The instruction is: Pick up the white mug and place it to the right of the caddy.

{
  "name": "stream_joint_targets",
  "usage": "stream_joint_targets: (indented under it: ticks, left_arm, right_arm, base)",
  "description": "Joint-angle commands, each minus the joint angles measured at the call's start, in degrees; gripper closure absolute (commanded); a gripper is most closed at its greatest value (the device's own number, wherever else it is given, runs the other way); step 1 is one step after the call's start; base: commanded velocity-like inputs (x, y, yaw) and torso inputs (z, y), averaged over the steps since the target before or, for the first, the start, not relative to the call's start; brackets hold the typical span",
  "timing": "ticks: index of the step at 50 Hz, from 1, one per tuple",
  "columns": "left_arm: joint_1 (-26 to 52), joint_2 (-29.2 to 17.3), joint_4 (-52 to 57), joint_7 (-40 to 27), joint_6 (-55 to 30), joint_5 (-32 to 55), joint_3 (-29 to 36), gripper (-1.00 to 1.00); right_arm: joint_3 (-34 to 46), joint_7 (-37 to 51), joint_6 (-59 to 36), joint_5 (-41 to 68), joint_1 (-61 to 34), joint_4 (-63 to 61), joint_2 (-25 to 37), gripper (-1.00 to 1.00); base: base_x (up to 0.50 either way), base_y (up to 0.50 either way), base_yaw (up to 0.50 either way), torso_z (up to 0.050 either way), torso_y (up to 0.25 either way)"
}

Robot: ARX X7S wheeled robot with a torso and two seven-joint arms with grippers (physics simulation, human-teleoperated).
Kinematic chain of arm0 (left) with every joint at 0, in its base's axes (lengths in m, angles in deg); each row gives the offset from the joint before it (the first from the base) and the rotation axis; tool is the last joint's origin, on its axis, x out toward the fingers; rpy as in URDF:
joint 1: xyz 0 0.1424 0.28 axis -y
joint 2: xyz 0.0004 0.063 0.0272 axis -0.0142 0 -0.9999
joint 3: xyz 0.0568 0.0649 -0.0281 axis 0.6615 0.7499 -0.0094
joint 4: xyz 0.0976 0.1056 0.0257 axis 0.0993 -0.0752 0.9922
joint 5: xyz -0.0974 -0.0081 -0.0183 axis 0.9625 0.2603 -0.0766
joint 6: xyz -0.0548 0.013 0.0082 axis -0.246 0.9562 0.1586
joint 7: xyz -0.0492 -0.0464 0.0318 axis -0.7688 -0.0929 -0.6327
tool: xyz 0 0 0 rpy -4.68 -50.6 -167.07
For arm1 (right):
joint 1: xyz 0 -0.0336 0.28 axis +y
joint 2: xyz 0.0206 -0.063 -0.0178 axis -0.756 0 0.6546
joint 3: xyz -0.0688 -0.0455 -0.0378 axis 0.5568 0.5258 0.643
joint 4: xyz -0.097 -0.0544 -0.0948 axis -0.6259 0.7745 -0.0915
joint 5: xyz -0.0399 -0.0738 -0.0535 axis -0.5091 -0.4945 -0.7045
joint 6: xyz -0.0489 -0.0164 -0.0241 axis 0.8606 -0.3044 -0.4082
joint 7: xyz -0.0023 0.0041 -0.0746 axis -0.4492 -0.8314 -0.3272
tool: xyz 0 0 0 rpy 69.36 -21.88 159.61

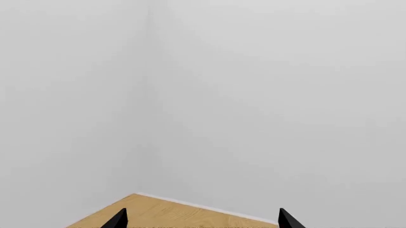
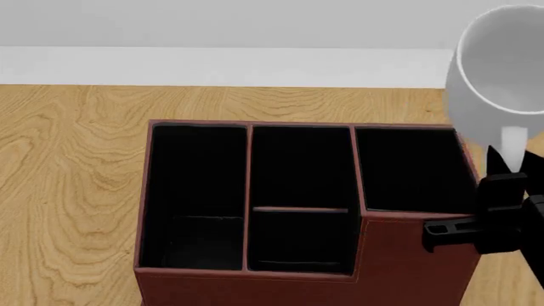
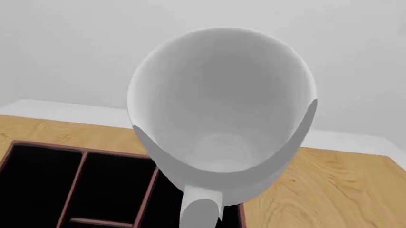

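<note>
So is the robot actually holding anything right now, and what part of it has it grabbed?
Yes, the right claw holds the white mug up by its handle, above the caddy's right end. The left claw is open and holds nothing.

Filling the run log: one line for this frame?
phase: carry | right gripper: holds white mug by handle, aloft at caddy right edge | left gripper: open, idle | mug not yet placed

Matte black right gripper (image 2: pixel 508 167) at head view's right edge, blocky angular housing with a flat bar jutting sideways, slim tapered finger, two black pointed left gripper (image 1: pixel 201 219) fingertips (image 1: pixel 118 219), plain, unmarked
</note>
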Motion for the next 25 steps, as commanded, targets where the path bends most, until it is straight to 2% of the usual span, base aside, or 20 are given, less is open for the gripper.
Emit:
stream_joint_targets:
  ticks: [1, 17, 25]
  left_arm:
    - [0.3, 0.1, -0.9, 0.1, 0.3, -0.2, 0.4, -1.0]
    - [1.9, 0.6, -3.6, 0.3, 1.0, -1.4, 2.1, -1.0]
    - [2.6, 1.0, -5.4, 0.6, 2.5, -2.2, 2.6, -1.0]
  right_arm:
    - [-1.0, 0.7, 0.3, -0.8, 0.2, 2.1, 2.6, 1.0]
    - [2.5, -2.0, 3.0, -5.5, -1.2, 7.3, 6.0, 1.0]
    - [4.8, -6.9, 7.0, -9.5, 0.4, 9.7, 8.2, 1.0]
  base:
    - [0.0, 0.0, 0.0, 0.0, 0.01]
    - [0.0, 0.0, 0.0, 0.0, 0.0]
    - [0.0, 0.0, 0.0, 0.0, 0.001]
